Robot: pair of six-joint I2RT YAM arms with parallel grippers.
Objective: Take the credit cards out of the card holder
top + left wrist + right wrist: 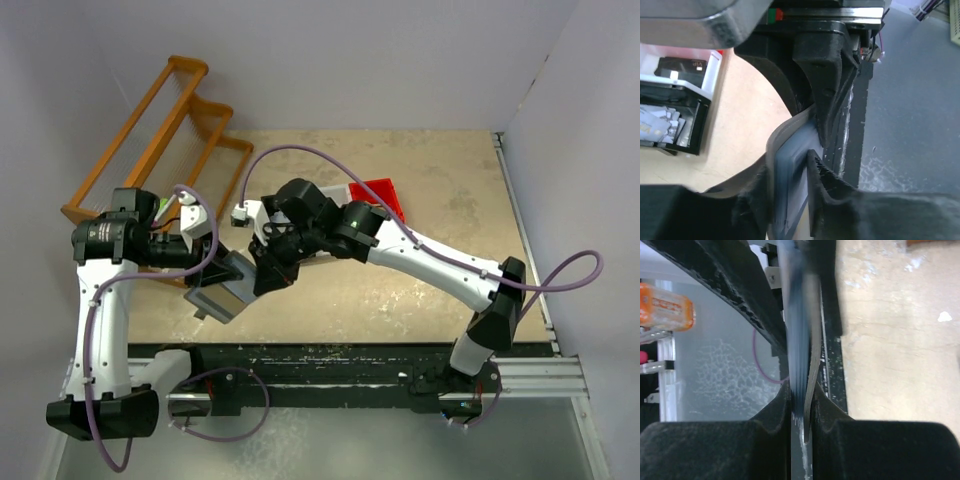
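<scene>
The slate-grey card holder [222,292] hangs above the table's near-left part, held between both arms. My right gripper [266,274] is shut on it. In the right wrist view the card holder [801,340] stands edge-on between the jaws of the right gripper [802,395], its layered bluish inside and a bent grey flap showing. My left gripper [220,262] comes in from the left. In its wrist view the left gripper [786,167] has one finger on the outer flap and the other on the paler inner face of the card holder [790,170]. Several pale credit cards [657,125] lie in a black bin.
A white tray [710,80] with a flat black item stands beside the black bin [695,130]. A red bin [385,195] shows behind the right arm. A wooden rack [160,130] leans at the back left. The black rail [350,360] runs along the table's near edge.
</scene>
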